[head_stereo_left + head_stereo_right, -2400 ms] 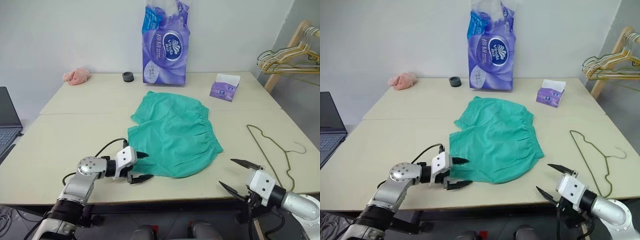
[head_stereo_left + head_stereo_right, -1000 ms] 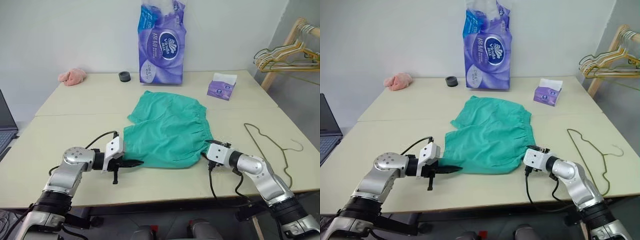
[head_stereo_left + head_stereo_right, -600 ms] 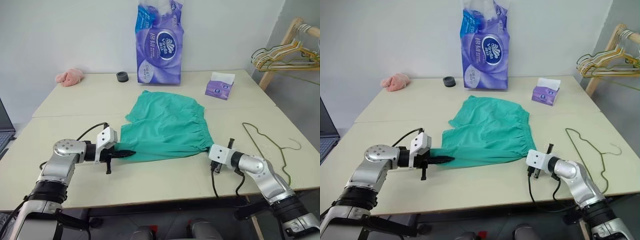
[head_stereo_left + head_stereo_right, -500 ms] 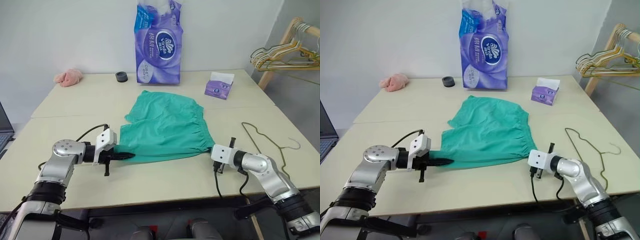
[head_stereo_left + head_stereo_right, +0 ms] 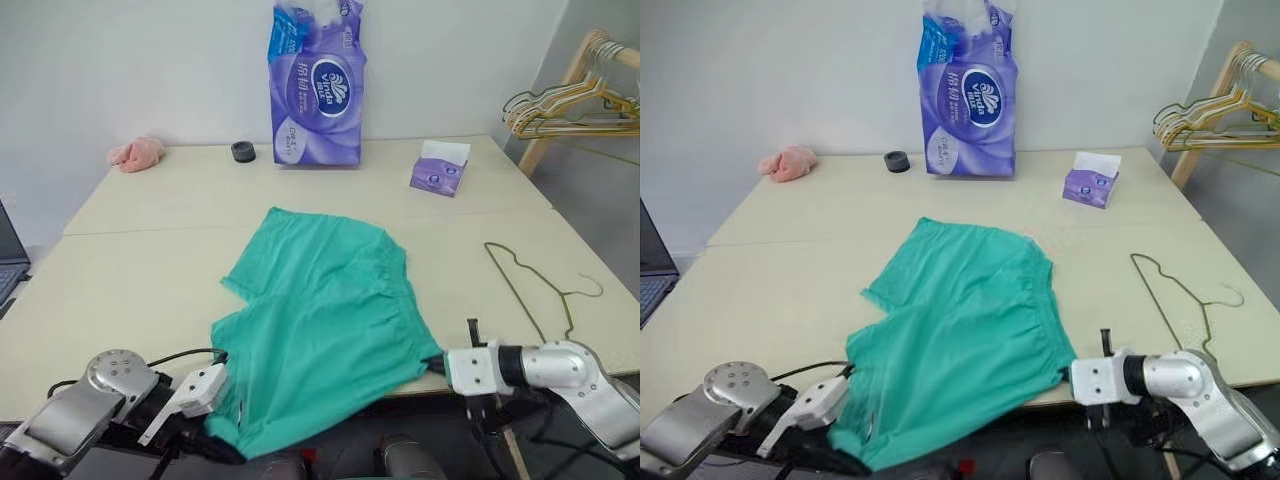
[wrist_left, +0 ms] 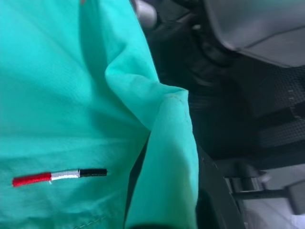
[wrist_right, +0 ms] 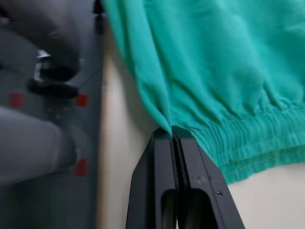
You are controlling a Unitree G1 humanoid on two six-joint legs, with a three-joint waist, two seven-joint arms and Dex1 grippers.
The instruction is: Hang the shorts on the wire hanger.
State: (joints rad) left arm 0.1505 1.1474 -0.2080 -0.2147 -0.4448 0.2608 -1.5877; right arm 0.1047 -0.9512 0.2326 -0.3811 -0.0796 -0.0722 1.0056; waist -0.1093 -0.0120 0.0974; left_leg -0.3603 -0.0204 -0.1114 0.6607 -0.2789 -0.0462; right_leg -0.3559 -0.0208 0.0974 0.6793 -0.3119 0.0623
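Both pincers at the near edge of the table (image 5: pixel 120 260). My left pincer (image 5: pixel 222 447) is clamped shut on a corner of the shorts (image 5: pixel 320 320); in the left wrist view the teal fabric folds over the fingers and a small red, white and black stitched mark (image 6: pixel 59 175) shows on the cloth. My right pincer (image 7: pixel 172 134) is shut too, its two black fingers pressed together on a pinch of fabric just by the gathered waistband (image 7: pixel 248 138). The shorts lie spread over the front of the table, their near edge hanging past the table edge between my two pincers.

The wire hanger (image 5: pixel 530 290) lies flat on the table to my right, apart from the shorts. Farther back: a purple tissue pack (image 5: pixel 316 80), a small tissue box (image 5: pixel 438 168), a black ring (image 5: pixel 242 152), a pink cloth lump (image 5: pixel 137 153).
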